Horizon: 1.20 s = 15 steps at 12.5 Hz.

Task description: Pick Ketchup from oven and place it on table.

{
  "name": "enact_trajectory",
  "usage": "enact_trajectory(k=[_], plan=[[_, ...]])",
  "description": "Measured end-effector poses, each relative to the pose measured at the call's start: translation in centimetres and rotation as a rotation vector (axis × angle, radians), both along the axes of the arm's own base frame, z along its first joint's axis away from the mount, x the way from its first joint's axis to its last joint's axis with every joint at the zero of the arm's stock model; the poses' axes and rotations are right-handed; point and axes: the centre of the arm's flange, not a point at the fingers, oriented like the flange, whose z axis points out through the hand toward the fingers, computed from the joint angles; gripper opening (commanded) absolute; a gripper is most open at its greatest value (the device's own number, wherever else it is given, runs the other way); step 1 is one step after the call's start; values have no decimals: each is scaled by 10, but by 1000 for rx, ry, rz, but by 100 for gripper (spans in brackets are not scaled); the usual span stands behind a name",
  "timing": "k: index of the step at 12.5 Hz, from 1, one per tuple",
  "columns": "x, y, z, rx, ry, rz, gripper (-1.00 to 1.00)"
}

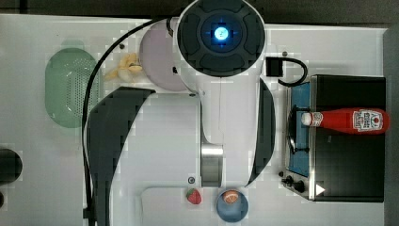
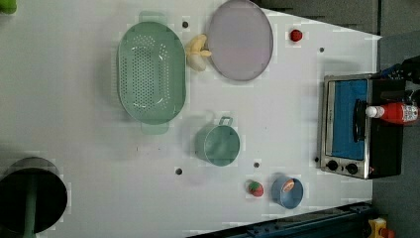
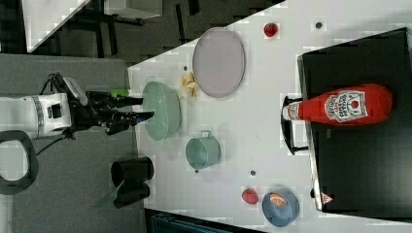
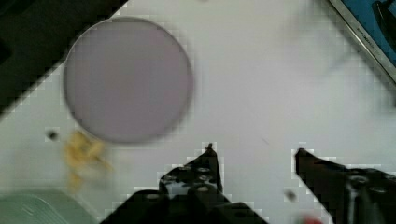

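Note:
The ketchup [image 1: 350, 121] is a red bottle with a white cap. It lies on its side on the black top of the oven [image 1: 348, 160], cap toward the glass door; it also shows as ketchup [image 3: 345, 108] and ketchup [image 2: 396, 112]. In the right view my gripper [image 3: 138, 108] hovers at the right view's left, by the green colander and far from the oven [image 3: 359, 160]. In the wrist view the gripper [image 4: 254, 151] is open with nothing between its fingers, above the white table [image 4: 261, 79].
On the table [image 2: 74, 99] are a green colander [image 2: 151, 72], a lilac plate [image 2: 240, 39], a banana [image 2: 197, 49], a green pot [image 2: 218, 145], a strawberry [image 2: 255, 188] and a blue bowl [image 2: 287, 192]. A black round object [image 2: 29, 196] stands at the left view's lower left.

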Motion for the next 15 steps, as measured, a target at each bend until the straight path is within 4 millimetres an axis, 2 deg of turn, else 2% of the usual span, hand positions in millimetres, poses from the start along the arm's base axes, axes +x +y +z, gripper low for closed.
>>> enact_trajectory(k=[1, 2, 3, 4, 6, 7, 8, 9, 11, 13, 15], plan=[[-37, -5, -8, 2, 111, -10, 59], [-78, -10, -3, 13, 189, -21, 80], [-110, -15, 12, 38, 206, -32, 99], [-129, -19, 38, 47, 157, -38, 100], [-145, -29, 103, 53, -6, -53, 100], [-144, -37, 127, 55, -84, -67, 100], [-142, -47, 141, 49, -126, -83, 100], [-137, -60, 142, 55, -141, -107, 100], [-116, -101, 119, 71, -159, -181, 100], [-94, -153, 77, 69, -116, -280, 100], [-84, -211, 23, 69, -60, -397, 100]])
